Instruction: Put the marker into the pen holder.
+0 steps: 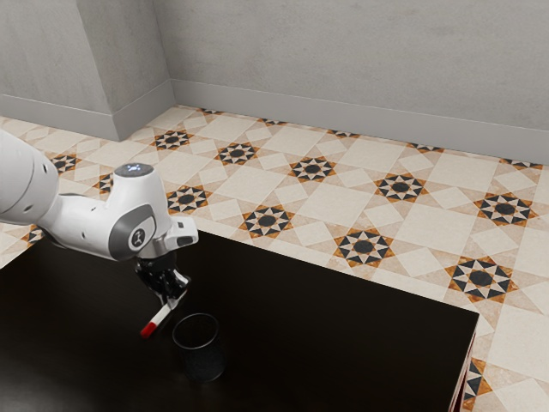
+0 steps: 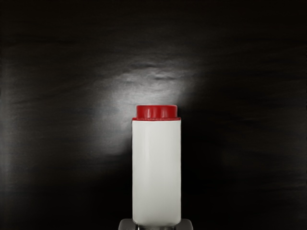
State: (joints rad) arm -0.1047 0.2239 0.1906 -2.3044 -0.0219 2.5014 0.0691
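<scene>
1. Pen holder (image 1: 204, 356): dark, upright on the surface (image 1: 343, 343), its round rim facing up. From my station, I record it as the nearest item, toward 7 o'clock in the exterior view.
2. Marker (image 1: 159, 318): white body, red end. I find it outside the pen holder, near it and at about 10 o'clock from it in the exterior view. From the grip, its red end points between 7 and 8 o'clock, slanting in that view. Whether that end touches the surface, I cannot tell.
3. End effector (image 1: 176, 296): grasping the marker. In the wrist view, its fingers (image 2: 187, 224) bear on the white body from both sides, with the red end away from them. In the exterior view, I log the grip at 11 o'clock from the pen holder.
4. Arm (image 1: 86, 221): white with grey joint covers, entering at 9 o'clock in the exterior view.
5. Surface: black and glossy, beneath the pen holder.
6. Floor (image 1: 330, 202): pale tiles with dark and orange star patterns, beyond the surface.
7. Wall (image 1: 343, 51): grey, toward 12 o'clock, farthest off.
</scene>
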